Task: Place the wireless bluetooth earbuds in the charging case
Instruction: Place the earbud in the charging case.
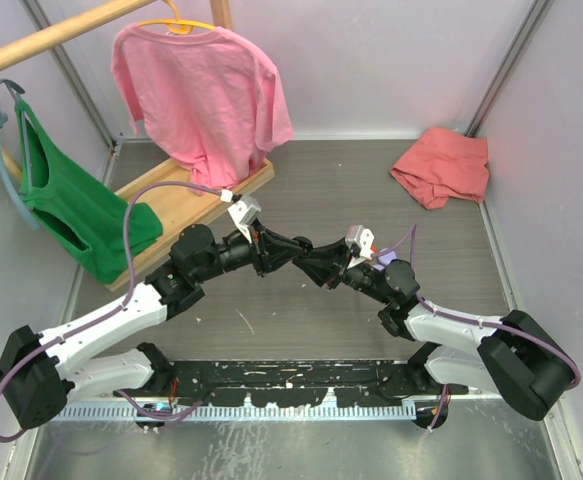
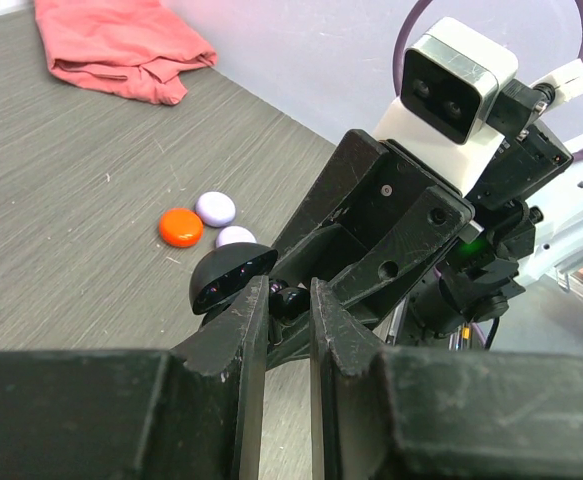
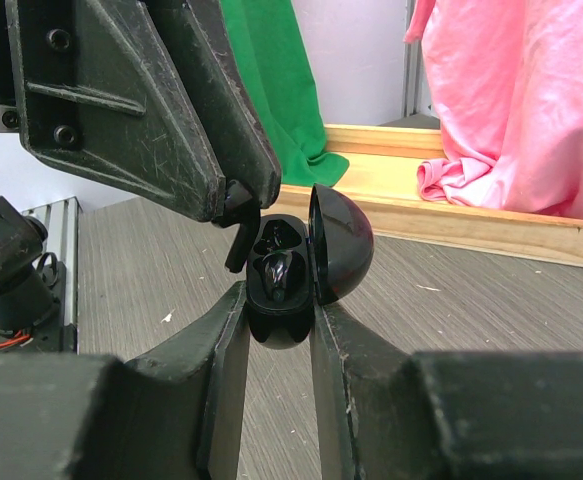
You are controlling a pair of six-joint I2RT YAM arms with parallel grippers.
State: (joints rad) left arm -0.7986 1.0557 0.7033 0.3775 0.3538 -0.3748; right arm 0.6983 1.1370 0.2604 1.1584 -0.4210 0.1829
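Two sets of fingers meet above the counter (image 1: pixel 321 200). Your right fingers (image 3: pixel 226 345) are clenched on the black charging case (image 3: pixel 276 318), squeezing its lower half from both sides. The case's domed lid (image 3: pixel 343 245) stands swung open. One seated earbud (image 3: pixel 279 272), black, rests in a well inside the case.

Your left fingers (image 2: pixel 254 335) pinch a second earbud (image 3: pixel 238 232), also black, by its head. Its stem hangs down at the case's open mouth, just beside the other well. Whether it touches the case's rim you cannot tell.

On the counter beyond the case, the left wrist view shows an orange-red disc (image 2: pixel 181 227) and two lilac discs (image 2: pixel 216 208) bunched close together. A crumpled salmon cloth (image 1: pixel 441 165) lies well beyond the case, by the far right wall. Well to the far left of the case, a pink shirt (image 1: pixel 201 100) and a green garment (image 1: pixel 81 215) hang over a wooden rack (image 1: pixel 186 205).
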